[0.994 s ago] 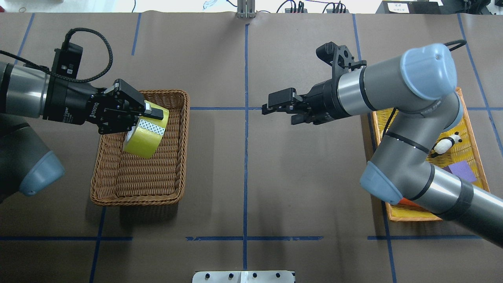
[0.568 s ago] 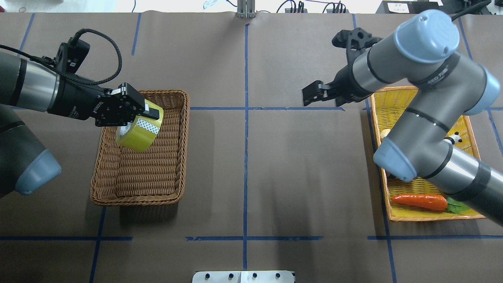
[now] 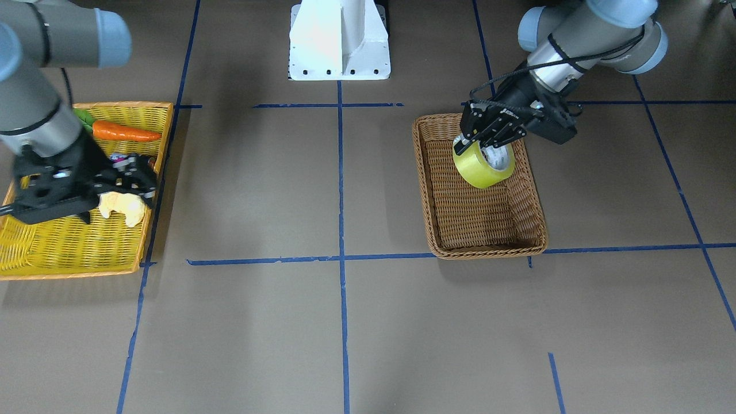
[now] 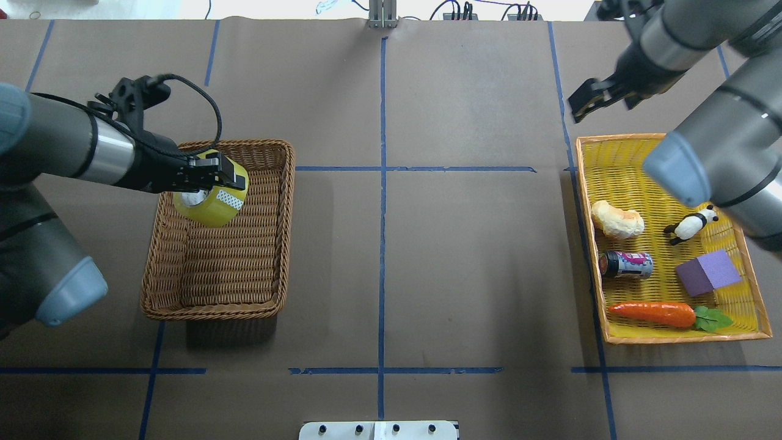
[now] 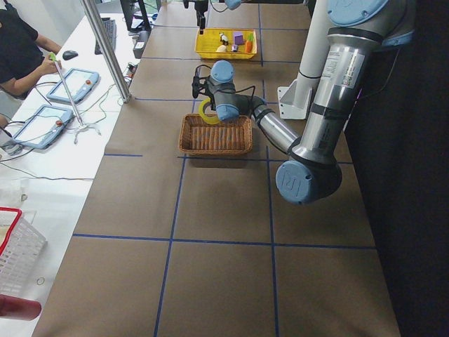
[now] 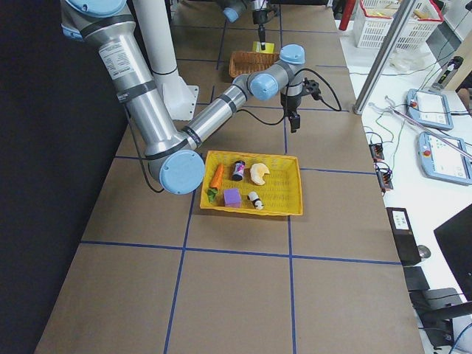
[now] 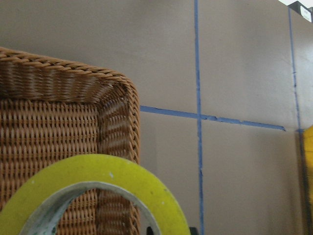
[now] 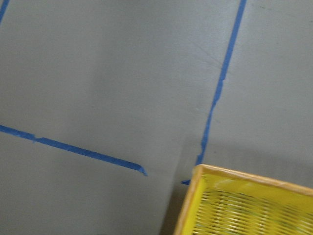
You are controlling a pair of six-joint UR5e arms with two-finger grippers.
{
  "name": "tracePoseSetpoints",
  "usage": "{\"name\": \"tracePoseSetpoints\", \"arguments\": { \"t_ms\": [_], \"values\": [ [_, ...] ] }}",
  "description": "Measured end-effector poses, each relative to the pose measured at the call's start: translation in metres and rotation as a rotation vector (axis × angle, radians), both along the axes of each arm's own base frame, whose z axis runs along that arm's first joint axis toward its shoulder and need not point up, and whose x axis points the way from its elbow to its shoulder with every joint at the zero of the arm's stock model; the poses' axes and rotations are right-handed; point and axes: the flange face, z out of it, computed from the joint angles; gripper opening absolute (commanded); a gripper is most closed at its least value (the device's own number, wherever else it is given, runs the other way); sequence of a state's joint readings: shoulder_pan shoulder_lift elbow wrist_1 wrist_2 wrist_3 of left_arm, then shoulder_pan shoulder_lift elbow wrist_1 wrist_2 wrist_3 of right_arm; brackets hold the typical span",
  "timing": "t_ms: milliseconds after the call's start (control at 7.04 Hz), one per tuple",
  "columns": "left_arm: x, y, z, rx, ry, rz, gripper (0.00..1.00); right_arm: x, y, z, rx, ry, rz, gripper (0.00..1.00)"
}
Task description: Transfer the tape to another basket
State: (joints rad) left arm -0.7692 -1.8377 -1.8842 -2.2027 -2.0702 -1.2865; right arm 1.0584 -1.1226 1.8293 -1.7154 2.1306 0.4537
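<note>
My left gripper (image 4: 215, 181) is shut on the wall of the yellow-green tape roll (image 4: 211, 206). It holds the roll tilted over the far left part of the brown wicker basket (image 4: 208, 314). The front-facing view shows the tape (image 3: 482, 165) hanging inside the basket's (image 3: 489, 251) rim line, clear of the floor. In the left wrist view the tape's edge (image 7: 102, 178) fills the bottom, with the basket's corner (image 7: 117, 85) behind it. My right gripper (image 4: 589, 101) is open and empty. It is raised beyond the far left corner of the yellow tray (image 4: 672, 338).
The shallow yellow tray holds a croissant toy (image 4: 617, 219), a panda figure (image 4: 690, 225), a can (image 4: 626, 264), a purple block (image 4: 707, 272) and a carrot (image 4: 652, 313). Its corner shows in the right wrist view (image 8: 244, 200). The robot's white base (image 3: 339, 40) stands at the table's edge.
My left gripper has turned downward and drawn the tape toward the basket's far left corner. My right arm has swung from the table's middle to the far right, uncovering the tray.
</note>
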Motion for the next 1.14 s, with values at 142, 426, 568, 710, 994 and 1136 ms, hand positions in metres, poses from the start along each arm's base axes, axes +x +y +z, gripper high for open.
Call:
{"name": "tracePoseSetpoints", "arguments": {
  "t_ms": [142, 426, 568, 710, 994, 1136],
  "values": [
    [0.02, 0.003, 0.013, 0.035, -0.107, -0.013, 0.0, 0.038, -0.011, 0.011, 0.004, 0.022, -0.032, 1.0],
    [0.056, 0.018, 0.034, 0.065, -0.24, 0.003, 0.03, 0.094, -0.022, 0.032, -0.019, 0.004, -0.053, 1.0],
    [0.069, 0.025, 0.04, 0.069, -0.264, 0.016, 0.12, 0.116, -0.028, 0.046, -0.029, -0.01, -0.059, 1.0],
    [0.081, 0.033, 0.046, 0.073, -0.284, 0.026, 0.81, 0.138, -0.035, 0.062, -0.031, -0.02, -0.071, 1.0],
    [0.096, 0.039, 0.053, 0.075, -0.306, 0.036, 1.0, 0.175, -0.037, 0.1, -0.027, -0.027, -0.098, 1.0],
    [0.095, 0.038, 0.052, 0.076, -0.306, 0.034, 1.0, 0.186, -0.033, 0.115, -0.031, -0.036, -0.107, 1.0]
  ]
}}
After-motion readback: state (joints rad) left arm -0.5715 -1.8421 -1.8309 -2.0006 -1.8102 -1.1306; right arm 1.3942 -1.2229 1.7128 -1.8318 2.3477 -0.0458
